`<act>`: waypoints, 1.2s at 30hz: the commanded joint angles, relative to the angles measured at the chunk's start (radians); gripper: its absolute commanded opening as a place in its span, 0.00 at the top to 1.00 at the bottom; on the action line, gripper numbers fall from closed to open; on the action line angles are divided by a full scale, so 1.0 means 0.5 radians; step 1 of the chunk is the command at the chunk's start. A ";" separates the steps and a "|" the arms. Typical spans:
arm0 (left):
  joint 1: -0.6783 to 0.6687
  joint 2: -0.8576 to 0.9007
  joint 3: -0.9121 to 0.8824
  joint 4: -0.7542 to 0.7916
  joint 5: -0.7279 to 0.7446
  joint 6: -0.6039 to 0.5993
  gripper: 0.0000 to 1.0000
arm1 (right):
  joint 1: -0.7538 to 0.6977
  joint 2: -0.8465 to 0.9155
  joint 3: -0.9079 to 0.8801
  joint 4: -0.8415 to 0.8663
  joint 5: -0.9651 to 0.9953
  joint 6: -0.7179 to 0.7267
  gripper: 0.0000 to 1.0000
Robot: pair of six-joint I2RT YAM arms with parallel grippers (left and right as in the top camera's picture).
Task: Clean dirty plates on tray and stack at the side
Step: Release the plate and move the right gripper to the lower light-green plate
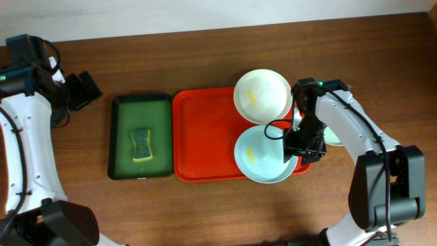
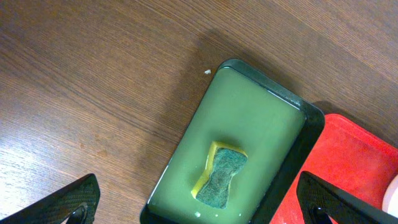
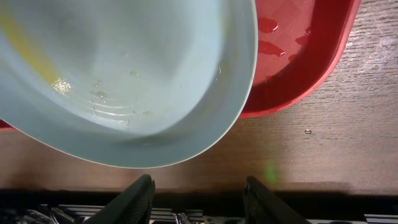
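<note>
Wooden worktop (image 1: 205,55): brown, carrying all items listed below.

Red tray (image 1: 205,137): centre of worktop, long side running left to right. Wet droplets near its right corner.

Dark green tray (image 1: 141,98): just beside the red tray on the left, holding only a sponge.

Cream-white plate (image 1: 263,94): on the far right corner of the red tray, overhanging the far rim. Yellowish smear inside.

Pale blue-green plate (image 1: 259,154): on the near right corner of the red tray, overhanging the near rim, edge to edge with the cream-white plate. Yellow smear and water beads inside.

Pale mint plate (image 1: 334,135): off the red tray, on the worktop to its right, largely hidden behind the right arm.

Left hand (image 1: 85,87): fully released, empty, far left, well apart from all plates.

Right hand (image 1: 300,147): at the right rim of the pale blue-green plate. Fingers (image 3: 140,196) part-way apart, plate rim just beyond the tips. Grasp on the rim: none.

Sponge (image 1: 141,144): yellow and green, lying on the floor of the dark green tray.
</note>
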 commanded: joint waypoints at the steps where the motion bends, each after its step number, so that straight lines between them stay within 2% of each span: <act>1: 0.005 -0.015 0.021 -0.002 0.015 -0.018 0.01 | 0.017 -0.023 -0.015 0.006 -0.002 0.022 0.52; 16: 0.005 -0.015 0.021 -0.002 0.015 -0.018 0.01 | 0.015 -0.023 -0.015 0.005 0.006 0.021 0.51; 22: 0.005 -0.015 0.021 -0.002 0.015 -0.018 0.01 | 0.015 -0.021 -0.016 0.027 0.227 0.062 0.53; 28: 0.005 -0.015 0.021 -0.002 0.014 -0.018 0.01 | 0.015 -0.015 -0.020 0.157 0.272 0.220 0.64; 36: 0.005 -0.015 0.021 -0.002 0.015 -0.018 0.01 | 0.015 -0.015 -0.266 0.374 0.273 0.272 0.67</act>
